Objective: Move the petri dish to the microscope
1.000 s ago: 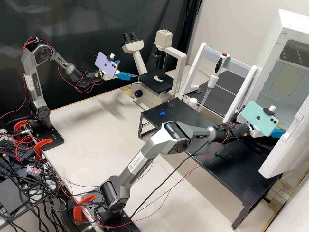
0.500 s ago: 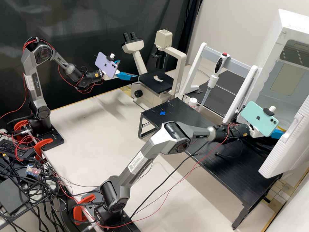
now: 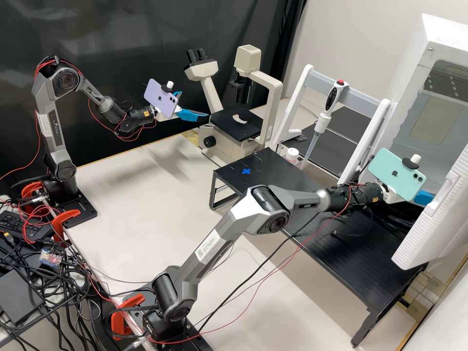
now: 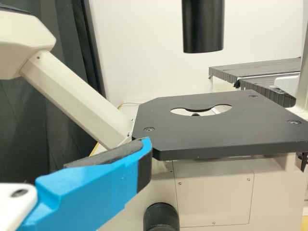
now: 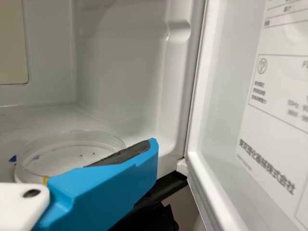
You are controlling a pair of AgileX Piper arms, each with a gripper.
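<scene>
white walls edge the cabinet (image 3: pixel 412 78), where the petri dish (image 5: pixel 62 156) lies on the floor. the right gripper (image 3: pixel 423 197) reaches in past the open door (image 3: pixel 431 219); its claw stands apart with nothing clamped, one finger just beside the dish, though i can't tell whether they touch. the left gripper (image 3: pixel 195 105) hangs near the corner of the microscope's stage (image 4: pixel 207 134), spread wide and holding nothing, with open room between the stage's flat top and the black column (image 4: pixel 203 24) above. counted up: one dish, one microscope (image 3: pixel 268 92), two phones on the arms, one pipette (image 3: pixel 327 112) upright by a white frame (image 3: pixel 360 97), one blue cross (image 3: pixel 246 171) near the black stand's edge.
</scene>
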